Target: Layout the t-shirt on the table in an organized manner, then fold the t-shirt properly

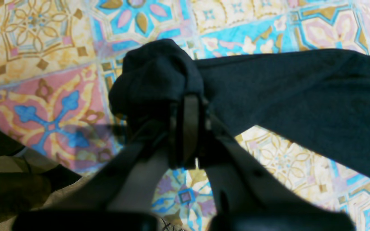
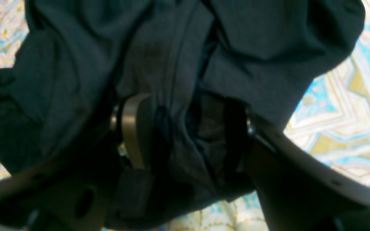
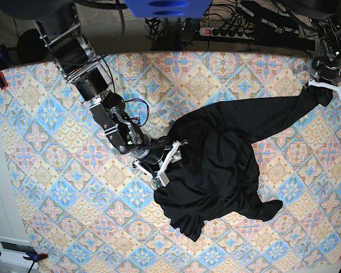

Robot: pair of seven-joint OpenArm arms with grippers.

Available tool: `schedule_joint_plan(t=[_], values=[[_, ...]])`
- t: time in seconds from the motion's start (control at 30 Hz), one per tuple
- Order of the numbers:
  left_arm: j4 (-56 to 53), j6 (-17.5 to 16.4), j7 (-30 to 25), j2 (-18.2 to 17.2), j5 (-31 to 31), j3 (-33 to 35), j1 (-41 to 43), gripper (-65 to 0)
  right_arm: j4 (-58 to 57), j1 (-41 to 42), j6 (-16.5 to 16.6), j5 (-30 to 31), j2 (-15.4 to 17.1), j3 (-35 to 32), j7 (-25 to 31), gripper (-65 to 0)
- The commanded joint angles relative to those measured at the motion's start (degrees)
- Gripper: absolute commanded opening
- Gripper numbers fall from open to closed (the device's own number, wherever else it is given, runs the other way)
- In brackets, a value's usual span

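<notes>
T-shirt (image 3: 216, 165) bunched on table (image 3: 45, 170); left gripper (image 1: 188, 106) clenched on corner, right gripper (image 2: 185, 128) spread over fabric

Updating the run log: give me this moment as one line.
phase: layout | left gripper: shut on t-shirt, stretched toward table corner | right gripper: open, fabric between jaws | t-shirt: bunched, unfolded
</notes>
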Motion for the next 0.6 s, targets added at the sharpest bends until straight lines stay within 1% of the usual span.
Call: schedule_joint_plan(t=[0.0,0.03,0.1,0.27,0.37,0.43,0.57], values=[[0.83,-0.19,-1.18,-1.03,-0.06,-0.59,-0.06,-65.0,1.01,1.62,0.42,0.29,-0.05,0.27,1.23,-31.3],[0.83,-0.19,-1.18,-1.03,-0.06,-0.59,-0.06,-65.0,1.01,1.54,0.42,0.29,-0.05,0.18,1.14,-31.5],[0.83,-0.19,-1.18,-1.03,-0.06,-0.59,-0.06,-65.0,1.01,1.36,0.42,0.29,-0.05,0.18,1.14,-34.8],[0.83,-0.19,-1.18,-1.03,-0.06,-0.59,-0.14,-65.0,1.54,1.18,0.42,0.29,-0.05,0.18,1.14,-51.2],[0.83,-0.19,-1.18,-1.03,-0.06,-0.59,-0.14,-65.0,1.63,1.18,0.42,0.29,-0.05,0.18,1.14,-59.5],[0.83,-0.19,-1.18,-1.03,-0.06,-0.59,-0.14,-65.0,1.8,1.18,0.42,0.37,-0.05,0.18,1.14,-62.2],[0.83,-0.19,-1.18,-1.03,-0.15,-0.59,0.12,-65.0,2.68,1.1,0.42,0.46,-0.05,0.18,1.05,-62.8]])
